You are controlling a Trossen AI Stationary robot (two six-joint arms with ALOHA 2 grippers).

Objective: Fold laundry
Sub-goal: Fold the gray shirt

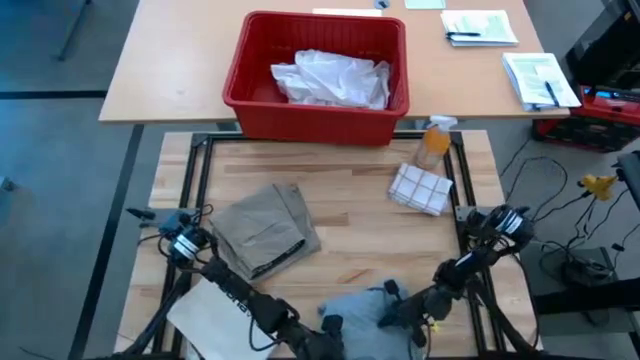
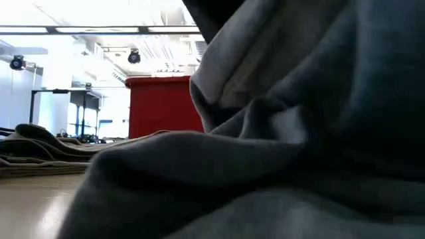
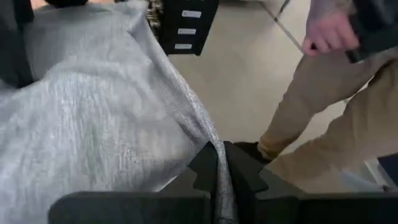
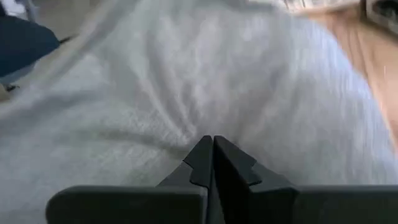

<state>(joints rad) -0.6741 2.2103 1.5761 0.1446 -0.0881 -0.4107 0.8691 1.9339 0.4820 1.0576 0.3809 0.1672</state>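
grey t-shirt [image 1: 355,305] is pinched at the counter's [image 1: 350,225] near edge by the left gripper [image 3: 221,163] only, right gripper [image 4: 212,155] closed with no fabric between its jaws; lift evenly, keeping fabric taut.

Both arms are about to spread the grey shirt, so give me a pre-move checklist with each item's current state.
1. Left gripper fingers shut on the grey T-shirt: ok, cloth is pinched between them.
2. Right gripper holds the same shirt: not ok, fingers closed with no fabric between them.
3. Shirt lies flat: not ok, it is bunched at the near table edge.
4. Khaki-tan piece clear of the shirt: ok, it lies apart.
5. Folded checked cloth and spray bottle clear: ok, far side.
6. Person near the table edge: not ok, standing close beside the left arm.
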